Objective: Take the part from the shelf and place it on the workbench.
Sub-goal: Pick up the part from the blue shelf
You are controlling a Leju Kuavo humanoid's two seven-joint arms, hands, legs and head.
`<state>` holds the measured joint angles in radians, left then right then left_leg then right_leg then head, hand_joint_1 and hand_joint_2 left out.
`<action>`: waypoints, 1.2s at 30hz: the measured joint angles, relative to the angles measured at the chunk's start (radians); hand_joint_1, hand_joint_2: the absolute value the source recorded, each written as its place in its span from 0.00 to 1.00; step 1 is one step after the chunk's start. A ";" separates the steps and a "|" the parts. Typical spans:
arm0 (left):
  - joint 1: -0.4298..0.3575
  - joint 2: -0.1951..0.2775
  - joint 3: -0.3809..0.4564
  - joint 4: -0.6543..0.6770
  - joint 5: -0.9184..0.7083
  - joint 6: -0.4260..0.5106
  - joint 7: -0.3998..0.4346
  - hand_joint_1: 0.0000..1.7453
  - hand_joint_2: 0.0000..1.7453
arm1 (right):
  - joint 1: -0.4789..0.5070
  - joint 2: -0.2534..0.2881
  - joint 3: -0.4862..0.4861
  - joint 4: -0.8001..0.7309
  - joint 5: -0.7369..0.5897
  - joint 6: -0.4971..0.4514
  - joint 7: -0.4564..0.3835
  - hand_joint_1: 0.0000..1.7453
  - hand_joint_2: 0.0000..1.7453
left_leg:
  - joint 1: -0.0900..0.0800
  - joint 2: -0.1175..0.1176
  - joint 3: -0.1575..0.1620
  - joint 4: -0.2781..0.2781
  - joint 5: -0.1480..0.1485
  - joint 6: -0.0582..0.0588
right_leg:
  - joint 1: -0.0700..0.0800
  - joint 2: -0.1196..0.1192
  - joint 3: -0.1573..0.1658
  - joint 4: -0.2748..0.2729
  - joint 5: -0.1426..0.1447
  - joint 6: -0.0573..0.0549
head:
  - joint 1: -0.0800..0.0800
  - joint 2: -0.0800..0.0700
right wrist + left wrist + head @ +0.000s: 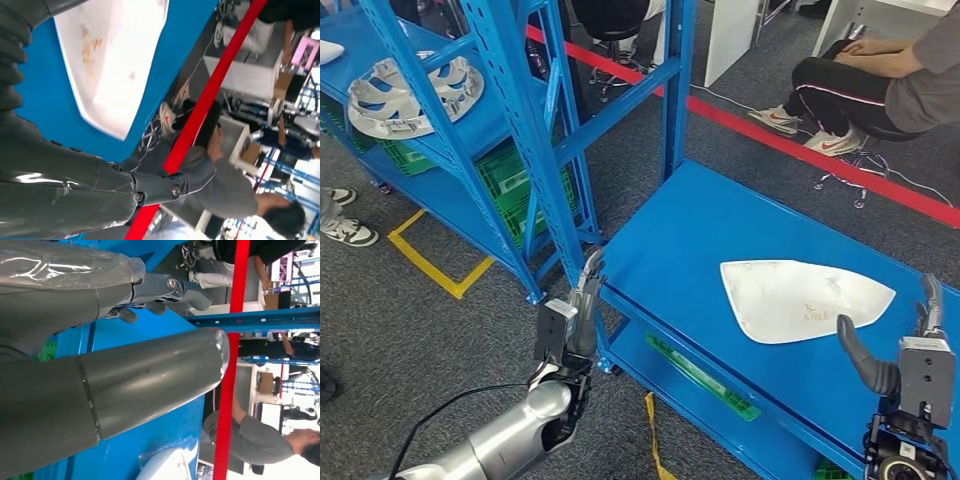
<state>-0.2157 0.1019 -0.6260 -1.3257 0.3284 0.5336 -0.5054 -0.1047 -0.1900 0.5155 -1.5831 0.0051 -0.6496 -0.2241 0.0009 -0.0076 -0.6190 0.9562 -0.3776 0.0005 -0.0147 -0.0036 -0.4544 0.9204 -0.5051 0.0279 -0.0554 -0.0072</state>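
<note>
The scene is being lit evenly from overhead, with only soft shadows being cast; glare is being thrown off the white part (803, 298), and backgrounds are being overexposed in both wrist views.

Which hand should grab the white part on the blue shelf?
Right. The right hand is open beside the white part; the left hand sits off the blue shelf's near left corner.

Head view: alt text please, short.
A flat white part lies on a blue workbench, with the robot's right hand open at its near edge and the left hand open by the bench's corner. A blue shelf behind holds another white part; a person sits beyond red barrier tape.
</note>
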 joint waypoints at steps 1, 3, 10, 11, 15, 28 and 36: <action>0.002 0.001 0.000 -0.001 -0.001 0.002 0.002 0.00 0.00 | 0.002 -0.002 -0.010 0.000 0.004 -0.006 0.000 0.00 1.00 | 0.000 0.000 0.001 0.000 0.000 0.000 | 0.000 0.000 0.001 0.000 0.000 0.000 | 0.000 0.000; 0.007 0.004 0.000 -0.005 -0.003 0.007 0.007 0.00 0.00 | 0.004 -0.005 -0.029 0.000 0.013 -0.022 0.003 0.00 1.00 | 0.000 0.000 0.002 -0.001 0.000 0.000 | 0.001 0.000 0.001 0.000 0.000 0.000 | 0.000 0.000; 0.024 0.010 0.003 -0.024 -0.007 0.014 0.013 0.00 0.00 | 0.027 -0.007 -0.119 0.000 0.077 -0.048 0.033 0.00 1.00 | 0.002 0.000 0.003 -0.001 0.000 0.000 | 0.002 0.000 0.002 0.000 -0.001 -0.001 | 0.000 0.000; 0.026 0.011 0.003 -0.026 -0.007 0.014 0.013 0.00 0.00 | 0.033 -0.007 -0.135 -0.001 0.083 -0.048 0.037 0.00 1.00 | 0.002 0.000 0.003 -0.001 0.000 0.000 | 0.002 -0.001 0.003 0.000 -0.001 -0.001 | 0.000 0.000; 0.029 0.012 0.003 -0.032 -0.008 0.014 0.014 0.00 0.00 | 0.054 -0.007 -0.188 -0.002 0.111 -0.050 0.050 0.00 1.00 | 0.002 0.001 0.004 -0.001 0.000 0.000 | 0.002 0.000 0.003 0.000 -0.001 -0.001 | 0.000 0.000; 0.040 0.018 0.003 -0.048 -0.012 0.003 0.017 0.00 0.00 | 0.080 -0.054 -0.347 0.021 -0.048 0.038 0.078 0.00 1.00 | 0.002 0.001 0.004 -0.001 0.000 0.000 | 0.002 0.000 0.004 0.000 -0.001 -0.001 | 0.000 0.000; 0.040 0.019 0.003 -0.048 -0.012 -0.012 0.009 0.00 0.00 | 0.015 -0.087 -0.367 0.107 -0.173 0.223 0.043 0.00 1.00 | 0.002 0.000 0.005 -0.001 0.000 0.000 | 0.002 0.000 0.005 0.000 -0.001 -0.001 | 0.000 0.000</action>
<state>-0.1758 0.1206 -0.6227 -1.3733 0.3166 0.5214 -0.4967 -0.0899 -0.2772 0.1489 -1.4762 -0.1679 -0.4271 -0.1809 0.0026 -0.0073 -0.6140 0.9548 -0.3774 0.0003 -0.0128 -0.0040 -0.4498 0.9205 -0.5059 0.0271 -0.0555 -0.0073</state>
